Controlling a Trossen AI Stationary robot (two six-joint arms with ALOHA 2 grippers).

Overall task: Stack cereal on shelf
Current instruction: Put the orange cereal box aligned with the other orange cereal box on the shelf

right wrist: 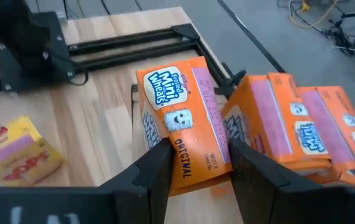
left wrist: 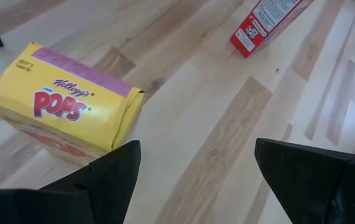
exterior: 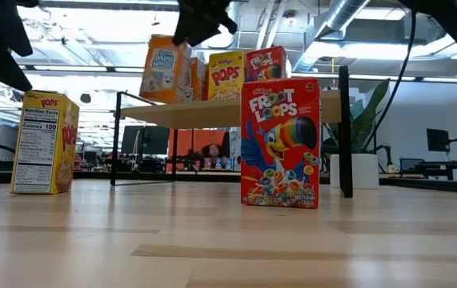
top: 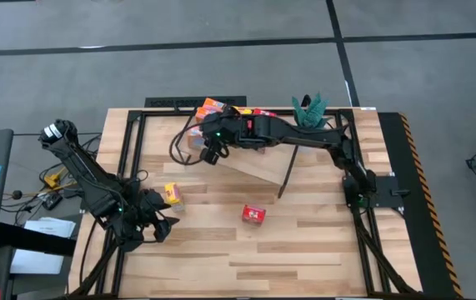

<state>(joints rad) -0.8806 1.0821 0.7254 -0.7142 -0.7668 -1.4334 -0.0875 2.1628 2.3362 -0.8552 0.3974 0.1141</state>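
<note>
The shelf (top: 258,167) is a light-wood board on black legs at the table's far middle, with several cereal boxes (exterior: 225,76) standing on it. My right gripper (right wrist: 205,168) is over the shelf's left end, shut on an orange Mini-Wheats box (right wrist: 177,124). A red Froot Loops box (top: 253,214) stands upright on the table's middle. A yellow Pops box (left wrist: 65,112) stands on the table at the left. My left gripper (left wrist: 196,180) hovers open just on the near side of it, touching nothing. My right gripper pinches the Mini-Wheats box between its two fingers, one on each side of the box's end (right wrist: 193,165) nearest the wrist. The fingers slant down from above. The box (exterior: 164,68) is tilted, its bottom edge level with the shelf board; whether it rests there I cannot tell.
More orange boxes (right wrist: 301,124) crowd the shelf right beside the held one. A green plant in a white pot (top: 310,108) stands at the shelf's far right. Black frame rails (top: 133,150) run along the table's left side. Bare tabletop (top: 304,250) lies toward the near edge.
</note>
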